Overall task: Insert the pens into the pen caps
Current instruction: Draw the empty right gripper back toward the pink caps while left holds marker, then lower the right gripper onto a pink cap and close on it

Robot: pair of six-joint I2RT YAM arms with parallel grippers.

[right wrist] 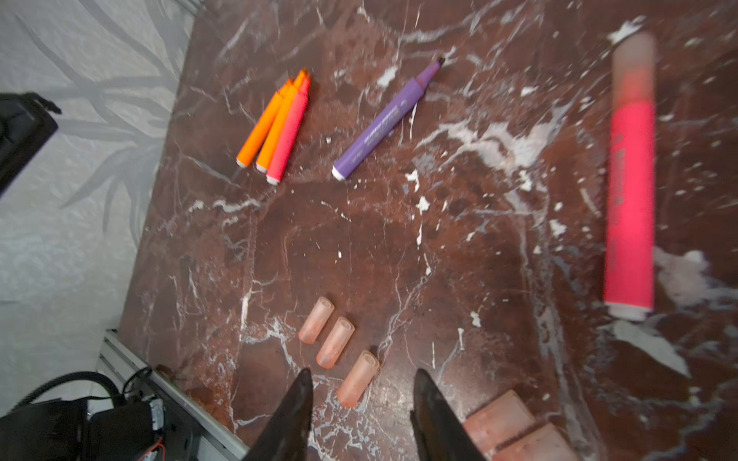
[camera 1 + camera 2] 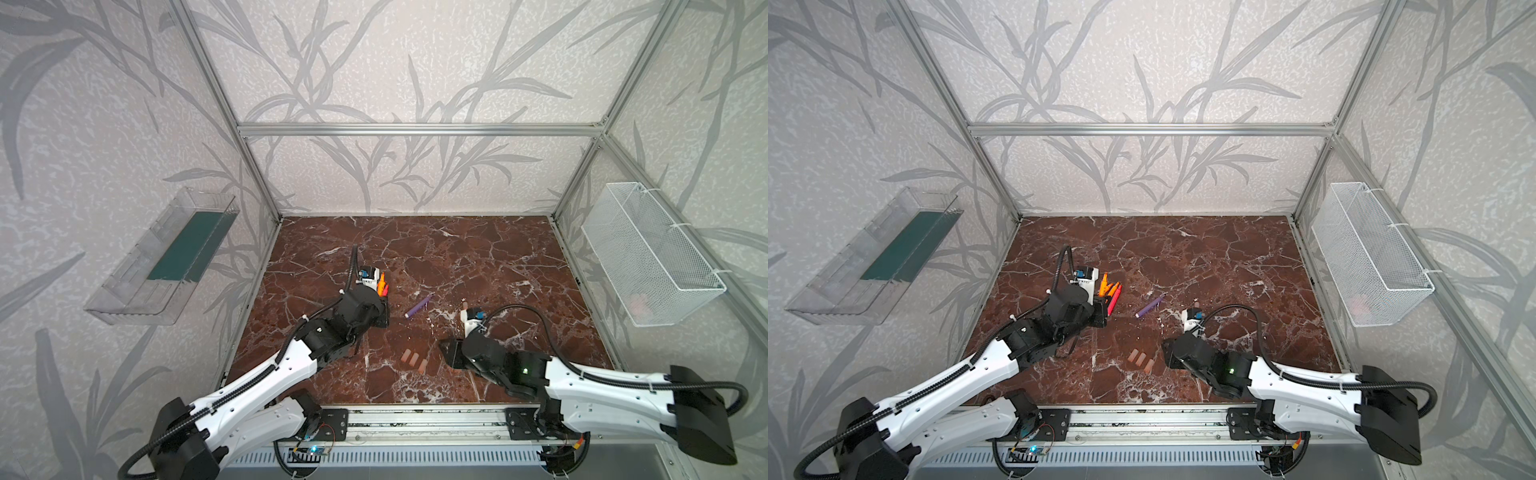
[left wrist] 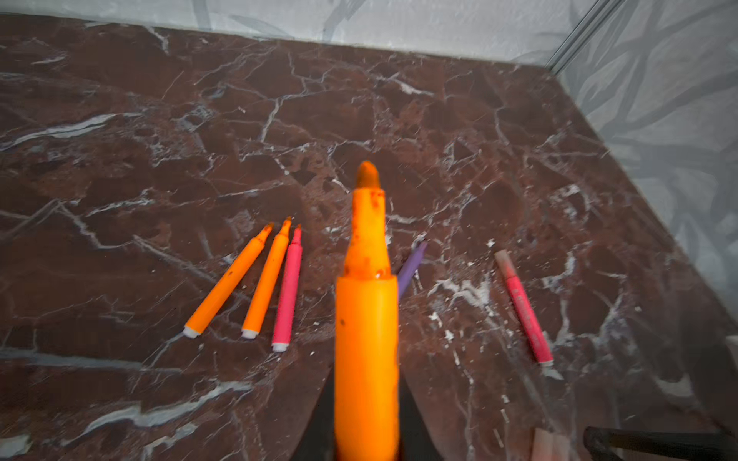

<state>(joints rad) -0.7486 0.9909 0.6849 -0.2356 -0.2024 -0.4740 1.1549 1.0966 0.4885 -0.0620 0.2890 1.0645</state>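
Currently left gripper [image 3: 366,415] is clenched on an orange pen [image 3: 366,319], tip outward, above the counter [image 3: 159,119]. Right gripper [image 1: 362,373] is released and empty, hovering over three loose pen caps [image 1: 335,342]. Step looks like cap pickup. Next: descend, pinch the nearest cap [image 1: 358,378], align its bore with the tip.

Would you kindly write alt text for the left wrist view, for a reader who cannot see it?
The left hand grips an uncapped orange pen pointing away over a marble table. Beyond lie two orange pens, a pink pen, a purple pen and a capped pink pen.
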